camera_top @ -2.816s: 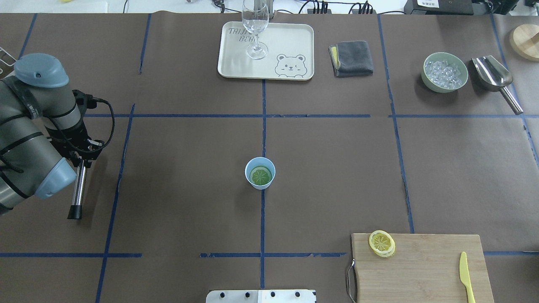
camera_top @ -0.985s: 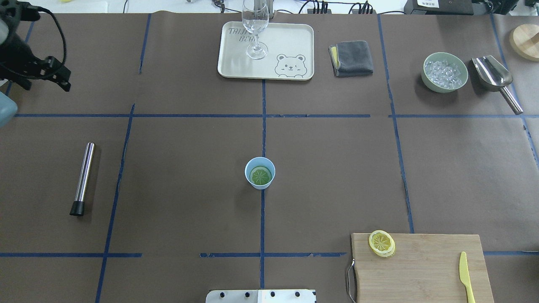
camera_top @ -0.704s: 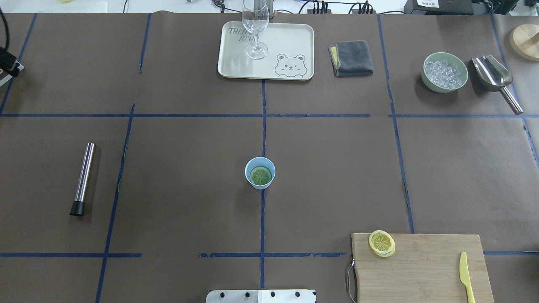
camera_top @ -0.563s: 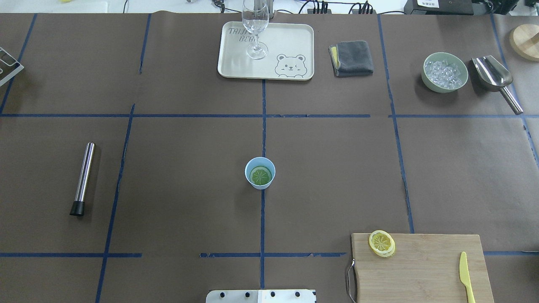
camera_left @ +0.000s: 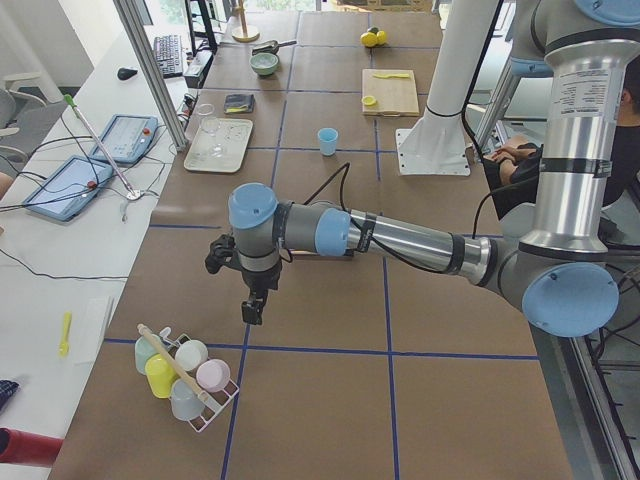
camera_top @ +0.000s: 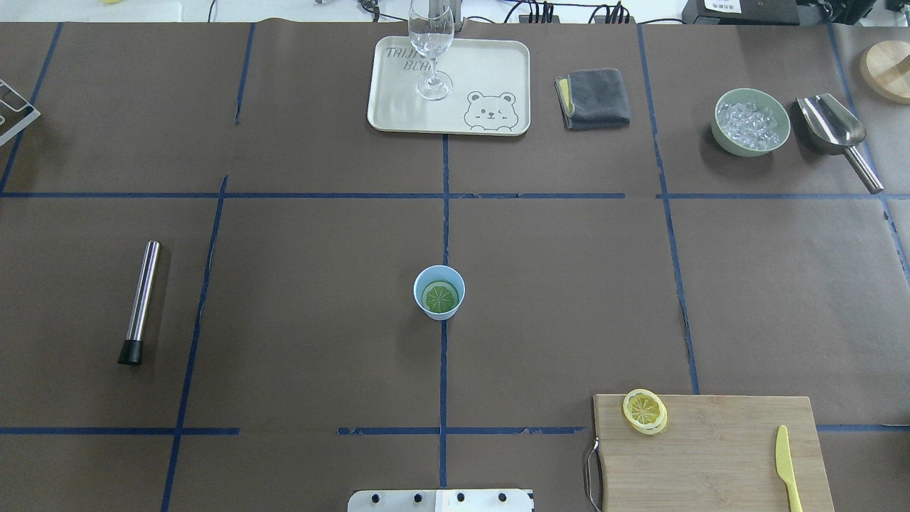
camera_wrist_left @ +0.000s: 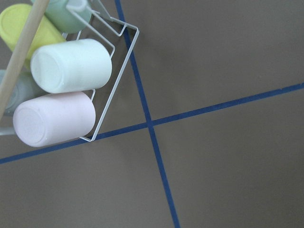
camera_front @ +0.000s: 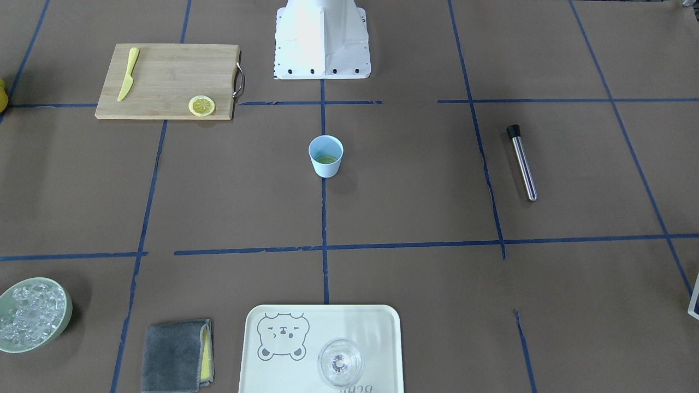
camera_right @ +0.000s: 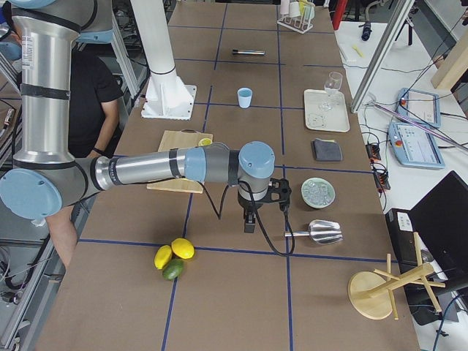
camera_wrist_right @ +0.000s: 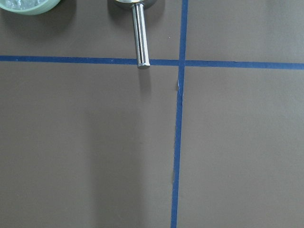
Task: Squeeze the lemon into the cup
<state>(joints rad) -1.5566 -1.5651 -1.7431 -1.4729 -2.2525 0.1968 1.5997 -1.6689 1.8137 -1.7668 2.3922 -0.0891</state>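
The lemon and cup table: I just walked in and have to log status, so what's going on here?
Nothing is being handled. One lemon slice lies inside the blue cup at the table's centre; a second slice sits on the cutting board. The left end effector hangs by a cup rack, the right end effector by a scoop, both far from the cup; whether they are open cannot be told.

Light-blue cup [camera_top: 439,273], yellow lemon [camera_top: 644,411], blue-lined brown table [camera_top: 320,284].
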